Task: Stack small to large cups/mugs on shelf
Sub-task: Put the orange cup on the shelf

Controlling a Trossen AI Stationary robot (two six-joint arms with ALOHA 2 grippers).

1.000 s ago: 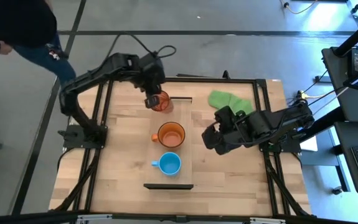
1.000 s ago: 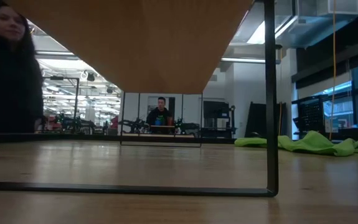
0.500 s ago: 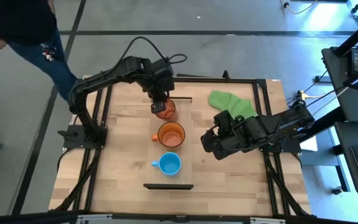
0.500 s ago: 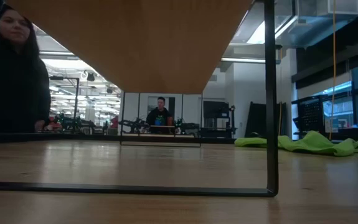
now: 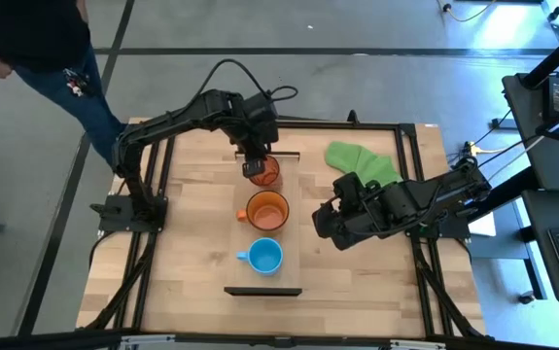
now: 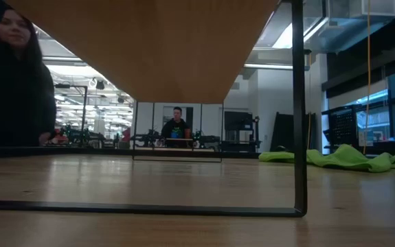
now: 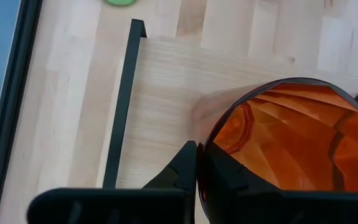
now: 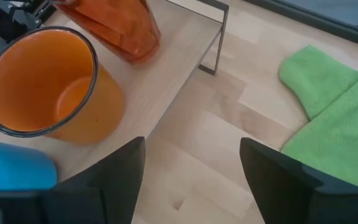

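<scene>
The reddish-orange tumbler (image 5: pixel 267 172) is over the far end of the light-wood shelf (image 5: pixel 289 233), tilted, in my left gripper (image 5: pixel 256 167), which is shut on it. It also shows in the right wrist view (image 8: pixel 113 25). The orange mug (image 5: pixel 267 210) stands on the shelf's middle on its base. The light-blue mug (image 5: pixel 264 256) stands nearer on the shelf, its handle toward the table's left. My right gripper (image 5: pixel 325 222) is open and empty, right of the shelf beside the orange mug. My left gripper holds the tumbler by its rim (image 7: pixel 200 177) on the side toward the table's left, one finger (image 7: pixel 185 167) outside the wall and one (image 7: pixel 228 177) inside. The fingers come from above. The tumbler is tilted; whether its base touches the shelf I cannot tell.
A green cloth (image 5: pixel 360 160) lies at the table's far right. The shelf has dark strips at its far end (image 5: pixel 279 154) and near end (image 5: pixel 262 290). A person (image 5: pixel 36 49) stands beyond the table's far left corner.
My left gripper has carried the tumbler toward the table's right and near edges, from beside the shelf's far left corner to over the shelf's far end, closer to the orange mug. The person has stepped a little along the far left.
</scene>
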